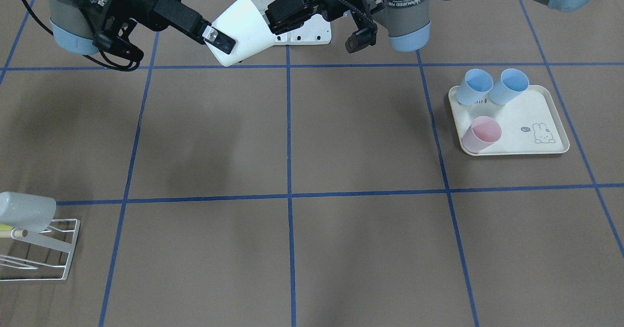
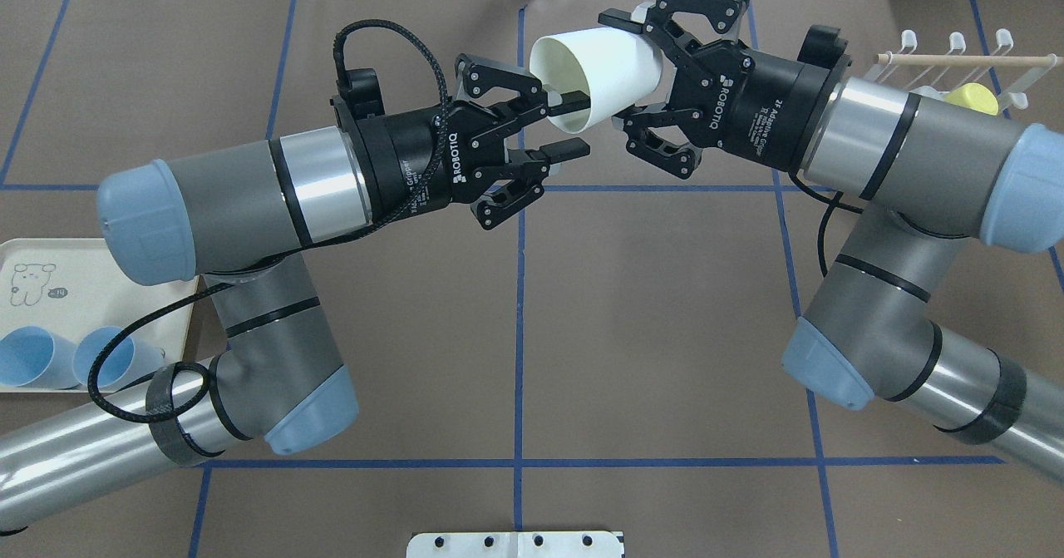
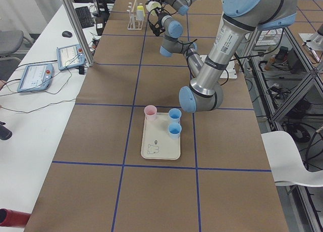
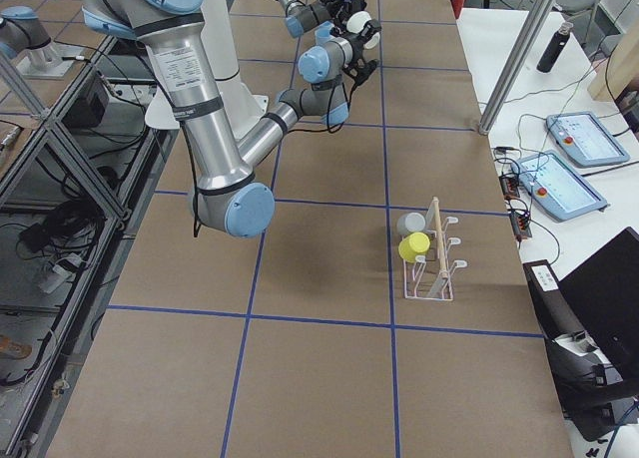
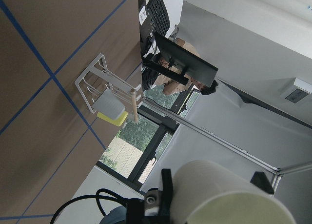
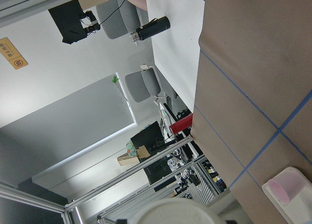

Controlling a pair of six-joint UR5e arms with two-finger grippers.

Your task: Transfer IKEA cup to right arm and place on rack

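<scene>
On the overhead view I see the right gripper clamped on the base end of the white tapered plastic cup. The left gripper is spread apart, with one finger inside the cup's mouth and one outside it. The white wire rack with a pale wooden dowel sits behind the right gripper's wrist.

On the front-facing view, the cup is held off the table between both grippers.

On the left wrist view, the cup sits just ahead of that gripper.
</scene>
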